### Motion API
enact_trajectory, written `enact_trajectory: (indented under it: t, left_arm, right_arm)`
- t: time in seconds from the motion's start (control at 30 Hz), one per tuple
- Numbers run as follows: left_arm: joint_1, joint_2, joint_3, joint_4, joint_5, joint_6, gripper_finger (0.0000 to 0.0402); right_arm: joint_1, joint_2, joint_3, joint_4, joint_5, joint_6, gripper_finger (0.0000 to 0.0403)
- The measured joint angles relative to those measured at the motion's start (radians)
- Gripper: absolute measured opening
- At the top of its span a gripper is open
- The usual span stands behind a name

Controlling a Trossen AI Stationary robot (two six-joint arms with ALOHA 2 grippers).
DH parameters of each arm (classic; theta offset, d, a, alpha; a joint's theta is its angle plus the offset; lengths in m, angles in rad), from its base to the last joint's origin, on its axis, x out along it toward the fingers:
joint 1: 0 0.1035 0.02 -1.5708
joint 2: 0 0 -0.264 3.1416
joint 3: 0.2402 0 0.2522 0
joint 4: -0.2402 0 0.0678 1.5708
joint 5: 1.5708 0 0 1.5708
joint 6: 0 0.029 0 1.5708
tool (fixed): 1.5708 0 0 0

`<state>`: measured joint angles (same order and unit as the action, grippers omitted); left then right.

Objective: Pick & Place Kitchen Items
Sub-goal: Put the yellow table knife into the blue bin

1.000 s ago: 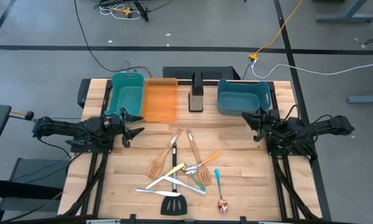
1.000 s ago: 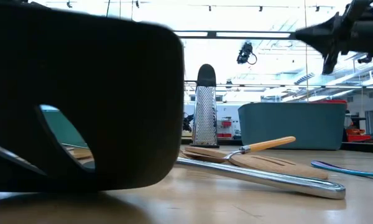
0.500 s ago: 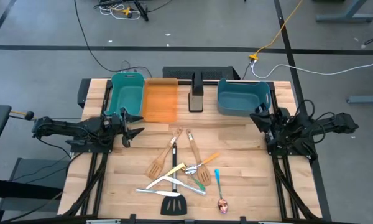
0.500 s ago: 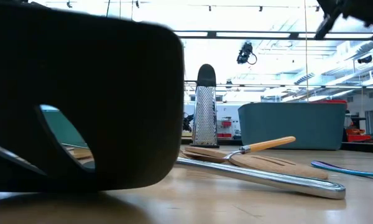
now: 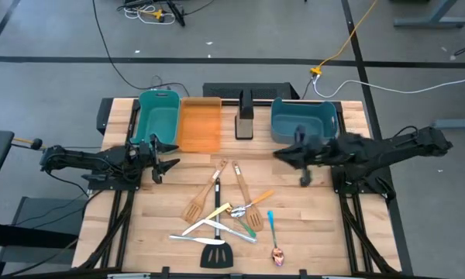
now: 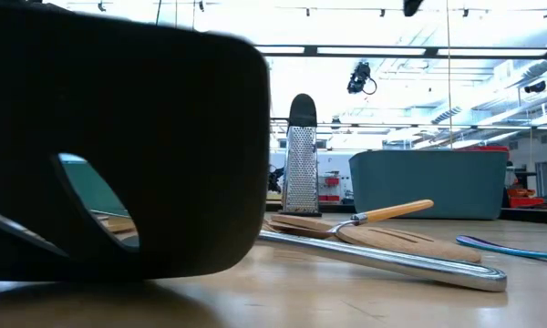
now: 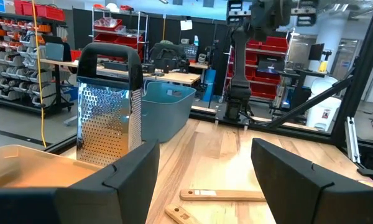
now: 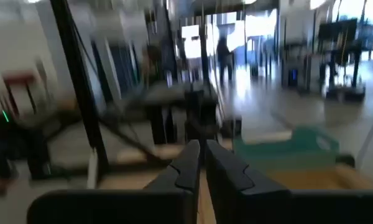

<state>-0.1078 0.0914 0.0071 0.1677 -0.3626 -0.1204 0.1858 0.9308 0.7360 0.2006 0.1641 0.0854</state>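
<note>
Right hand [image 5: 288, 155], fingers nearly closed and empty, hangs near the desk's [image 5: 310, 232] far edge by the blue bin [image 5: 302, 120]; utensils [image 5: 225, 213] lie clustered toward the near edge, so it should open wide, descend onto one isolated handle; left hand [image 5: 164, 153] waits open.

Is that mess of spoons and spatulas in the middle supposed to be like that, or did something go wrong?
Nothing looks broken or spilled. The utensils lie crisscrossed in a loose pile mid-table, several overlapping, with a black slotted turner at the near edge. The teal bin, orange bin and blue bin sit upright in a row.
</note>
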Motion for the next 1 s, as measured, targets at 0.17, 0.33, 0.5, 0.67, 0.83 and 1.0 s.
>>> enact_trajectory:
  t: [0.17, 0.33, 0.5, 0.67, 0.83, 1.0]
  left_arm:
    - [0.000, 0.000, 0.000, 0.000, 0.000, 0.000, 0.0259]
    - [0.000, 0.000, 0.000, 0.000, 0.000, 0.001, 0.0259]
    - [0.000, 0.000, 0.000, 0.000, 0.000, 0.001, 0.0259]
    - [0.000, 0.000, 0.000, 0.000, 0.000, 0.002, 0.0259]
    - [0.000, 0.000, 0.000, 0.000, 0.000, 0.002, 0.0259]
    - [0.000, 0.000, 0.000, -0.001, 0.000, 0.002, 0.0259]
  right_arm:
    - [0.034, 0.196, 0.198, -0.186, -0.033, -0.058, 0.0036]
    - [0.100, 0.337, 0.322, -0.299, -0.044, -0.182, 0.0036]
    - [0.144, 0.447, 0.338, -0.302, -0.026, -0.217, 0.0036]
    - [0.146, 0.565, 0.340, -0.290, -0.026, -0.145, 0.0036]
    - [0.149, 0.691, 0.340, -0.235, -0.025, -0.189, 0.0036]
    - [0.156, 0.780, 0.340, -0.156, -0.024, -0.233, 0.0036]
